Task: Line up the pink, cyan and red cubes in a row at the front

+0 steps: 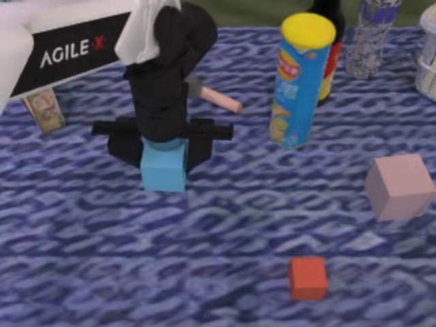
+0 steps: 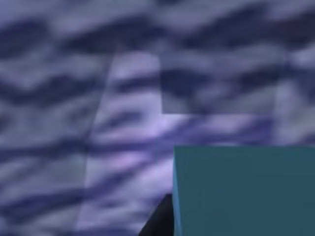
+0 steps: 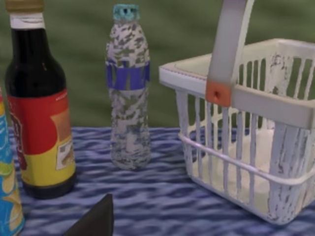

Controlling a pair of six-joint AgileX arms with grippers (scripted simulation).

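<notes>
My left gripper (image 1: 163,151) reaches down at the table's middle left and is shut on the cyan cube (image 1: 163,170). In the left wrist view the cyan cube (image 2: 243,191) fills the lower corner with one dark finger (image 2: 160,221) against its side, and its shadow lies apart on the cloth. The pale pink cube (image 1: 400,185) rests at the right edge. The small orange-red cube (image 1: 307,277) sits near the front, right of centre. My right arm is outside the top view; its wrist view shows one dark fingertip (image 3: 101,216) off to the side, with nothing held.
A tall chips can (image 1: 300,82), a dark sauce bottle (image 1: 332,41), a water bottle (image 1: 371,34) and a white basket (image 1: 428,61) stand along the back right. A thin pink rod (image 1: 221,99) lies behind my left gripper. A small card (image 1: 44,109) stands at the left.
</notes>
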